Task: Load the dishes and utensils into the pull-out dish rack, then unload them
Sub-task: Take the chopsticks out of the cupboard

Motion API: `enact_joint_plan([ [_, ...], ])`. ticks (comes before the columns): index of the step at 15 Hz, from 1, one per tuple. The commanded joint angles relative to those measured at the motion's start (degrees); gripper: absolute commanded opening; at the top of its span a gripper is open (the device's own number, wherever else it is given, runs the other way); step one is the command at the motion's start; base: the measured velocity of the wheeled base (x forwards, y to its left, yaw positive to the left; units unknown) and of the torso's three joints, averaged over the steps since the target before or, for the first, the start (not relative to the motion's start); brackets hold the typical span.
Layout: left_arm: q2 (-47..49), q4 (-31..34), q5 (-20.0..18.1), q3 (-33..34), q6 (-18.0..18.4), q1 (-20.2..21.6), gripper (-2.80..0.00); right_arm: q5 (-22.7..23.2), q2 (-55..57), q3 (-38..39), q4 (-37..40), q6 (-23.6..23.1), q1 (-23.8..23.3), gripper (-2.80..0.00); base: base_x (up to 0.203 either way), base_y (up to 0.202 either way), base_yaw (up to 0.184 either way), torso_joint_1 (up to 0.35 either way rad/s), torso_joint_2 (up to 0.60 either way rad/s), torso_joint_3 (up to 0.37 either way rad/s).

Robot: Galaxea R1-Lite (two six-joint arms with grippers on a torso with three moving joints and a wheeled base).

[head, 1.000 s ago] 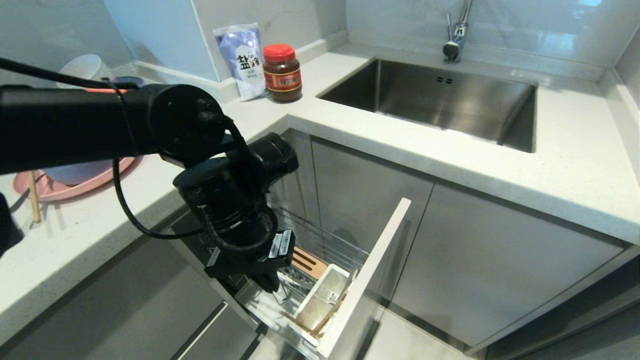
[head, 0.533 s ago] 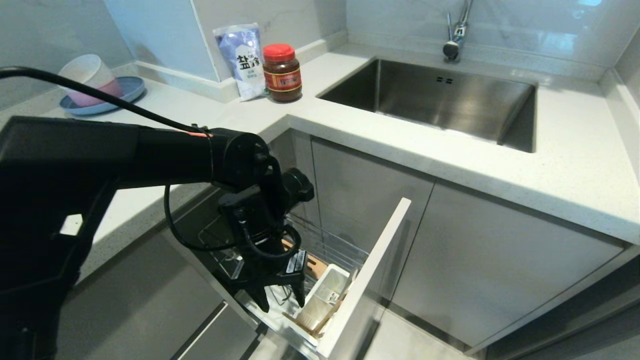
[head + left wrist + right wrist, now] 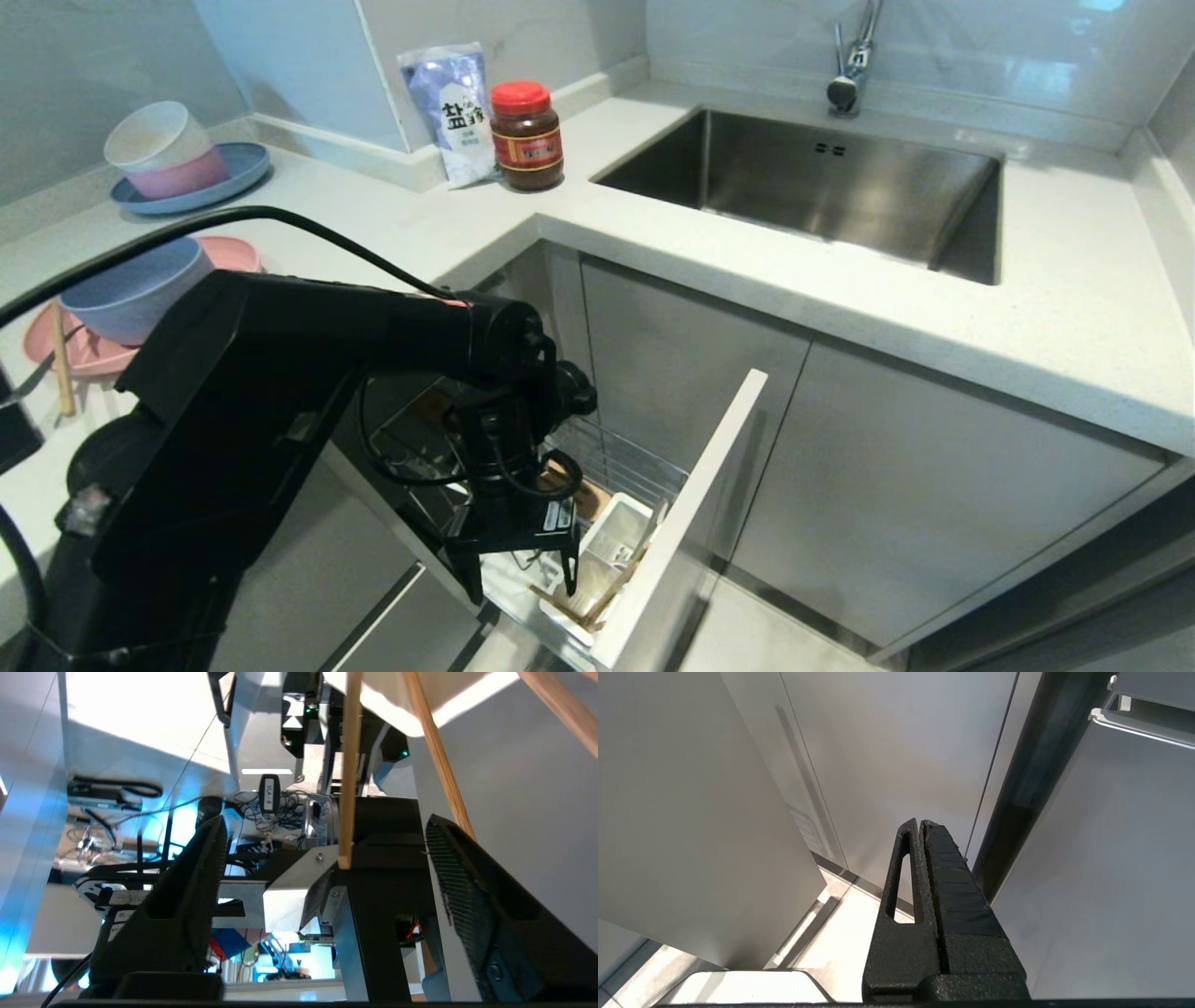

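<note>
White surface [image 3: 840, 308] wraps the corner; below its edge the dish rack [image 3: 616, 467] stands pulled out, little room inside. Left tool [image 3: 521, 583] hangs open over chopsticks [image 3: 597, 593] leaning in the white box [image 3: 611, 541]. Right tool [image 3: 922, 830] is closed.

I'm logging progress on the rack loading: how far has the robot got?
Done: chopsticks lean in the white cutlery box of the pull-out dish rack. In hand: nothing; the left gripper hangs open beside that box. Left: the blue-grey bowl sits on the pink plate on the counter, another chopstick beside them. The right gripper is shut, parked.
</note>
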Motion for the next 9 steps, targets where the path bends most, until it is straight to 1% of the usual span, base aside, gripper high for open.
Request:
enact_joint_plan([
  [1,2.54,0.54,0.25,-0.39,-0.29,0.44,0.0,0.0,-0.24,0.09,-0.02,0.0,-0.03,-2.8,0.0,0.0,0.0,0.0,0.0,0.0],
  [3,3.18,1.63,0.26,-0.41,-0.19,0.45,0.0,0.0,-0.15,0.09,-0.01,0.0,0.03,-2.8,0.0,0.0,0.0,0.0,0.0,0.0],
  [6,4.23,4.5,0.25,-1.01,1.64,0.27,0.0,0.0,-0.24,0.09,0.06,0.0,-0.03,-2.8,0.0,0.0,0.0,0.0,0.0,0.0],
  [9,4.93,4.68,0.25,-1.1,1.64,0.27,0.0,0.0,-0.24,0.09,-0.01,0.0,0.04,-2.8,0.0,0.0,0.0,0.0,0.0,0.0],
])
